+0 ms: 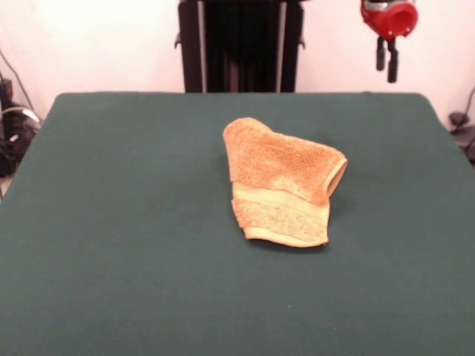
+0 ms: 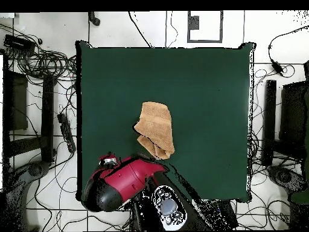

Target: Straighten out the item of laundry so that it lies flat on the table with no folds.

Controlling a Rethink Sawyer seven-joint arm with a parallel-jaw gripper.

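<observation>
currently, washcloth lies near centre of the green tabletop, folded over itself: flat banded hem toward the near edge, a fuzzy doubled layer behind it, loop open at 3 o'clock. beyond, at the far edge around 1 o'clock, the pincer hangs clear of the tabletop, fingers close together, holding nothing.

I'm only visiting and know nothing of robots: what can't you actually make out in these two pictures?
- Washcloth: its underside and inner layers, hidden by its own folds in both views.
- Hand: front view shows two dark fingers hanging; open or shut is unclear. Overhead, the red arm covers it.
- Arm: cut off by the top edge in front view.
</observation>
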